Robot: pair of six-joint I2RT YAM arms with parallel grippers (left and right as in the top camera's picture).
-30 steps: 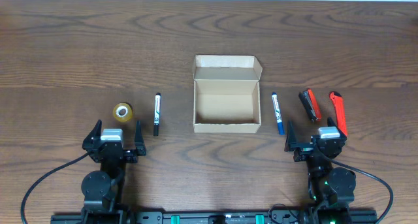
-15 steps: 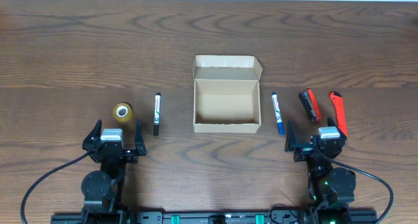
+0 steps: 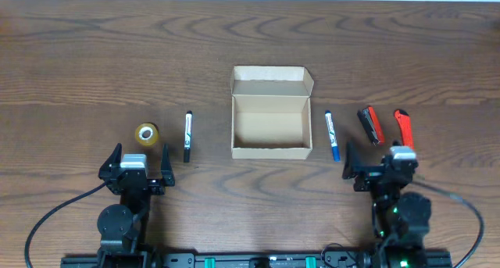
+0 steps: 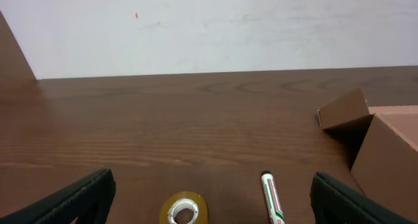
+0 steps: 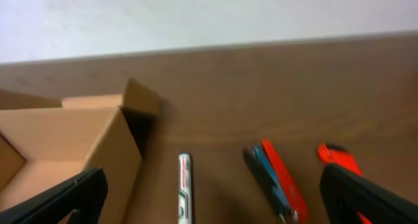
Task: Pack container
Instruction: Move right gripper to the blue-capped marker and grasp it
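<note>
Container [image 3: 269, 126]: tan cardboard box at mid-table, ahead of and between the two grippers, touched by neither.
Left gripper [image 3: 141, 152]: fingers spread wide apart, nothing between them, well above the near-left part of the table [image 3: 78, 65].
Right gripper [image 3: 376, 154]: fingers likewise apart and holding nothing, well above the near-right part.
Just ahead of the left gripper: a tape roll [image 3: 146, 134] lying flat, with a black-and-white marker [image 3: 187, 136] beside it on the box side, both apart from the fingers.
Just ahead of the right gripper: a blue marker [image 3: 332, 135] lying just beside the box's right wall; further right, a black-and-orange tool [image 3: 371, 125] and an orange tool [image 3: 404, 132] — the wrist view is too blurred to tell what kind.
Box, in detail: top open, flap lid [image 3: 271, 81] folded back on the far side, side tabs angled outward.
Markers: one on each side of the box — both lying outside it.
</note>
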